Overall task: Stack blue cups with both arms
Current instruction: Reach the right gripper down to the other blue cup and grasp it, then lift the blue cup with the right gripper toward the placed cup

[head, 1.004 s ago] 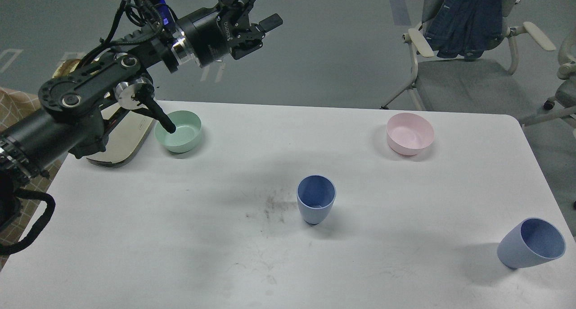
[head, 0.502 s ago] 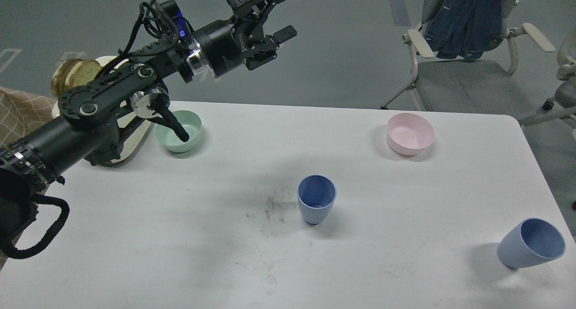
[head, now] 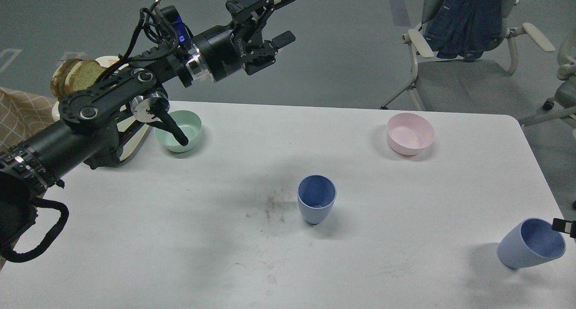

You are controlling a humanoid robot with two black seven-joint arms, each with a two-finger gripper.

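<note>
Two matte periwinkle-blue plastic cups stood unstacked: one (head: 316, 204) central, one (head: 531, 243) tilted far right of it. Our left gripper (head: 275, 16) hovered spread, empty; a dark right-gripper tip (head: 563, 226), state indeterminable, had newly appeared at the tilted cup's rim.

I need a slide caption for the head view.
Open left gripper raised above white table; two matte periwinkle-blue plastic tumblers unstacked.

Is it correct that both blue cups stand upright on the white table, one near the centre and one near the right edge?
Not quite. In the head view, only the centre blue cup stands upright on the white table. The blue cup near the right edge is tilted, its mouth turned toward the right. The rest is right: one is near the centre, the other near the right edge.
</note>
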